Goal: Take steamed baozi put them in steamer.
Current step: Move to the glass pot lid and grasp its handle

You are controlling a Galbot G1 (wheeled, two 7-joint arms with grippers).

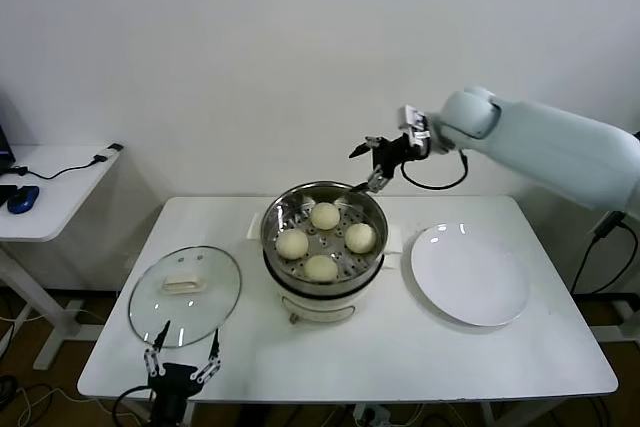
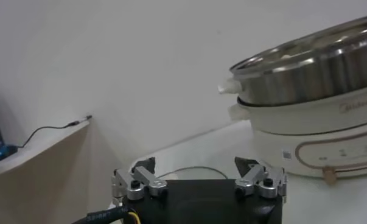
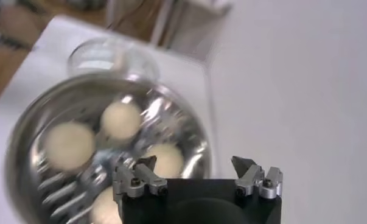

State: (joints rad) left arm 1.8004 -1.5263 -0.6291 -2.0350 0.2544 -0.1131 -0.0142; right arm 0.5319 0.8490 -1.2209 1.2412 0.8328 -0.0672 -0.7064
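Four steamed baozi point(image 1: 322, 241) in steamer point(image 1: 275, 217), mid-table; plate point(image 1: 470, 274) bare. Right gripper point(image 1: 378, 160) spread, empty, above steamer's far rim; left gripper point(image 1: 182, 350) spread, near edge. Judged complete.

Four baozi point(image 1: 324, 215) — one steamer point(image 1: 275, 215)

the steamer point(image 1: 324, 247) stands mid-table with its top open, so a gripper can come straight down into it, but all four steamed baozi point(image 1: 324, 215) fill the perforated tray at 12, 3, 6 and 9 o'clock, leaving only narrow gaps between them. the right gripper point(image 1: 372, 161), jaws spread, hangs above the rim at about 1 o'clock. at 3 o'clock the bare white plate point(image 1: 470, 274) lies flat. at 9 o'clock the glass lid point(image 1: 185, 294) covers that table corner, and the left gripper point(image 1: 182, 354), jaws spread, sits at the near edge about 7 o'clock.
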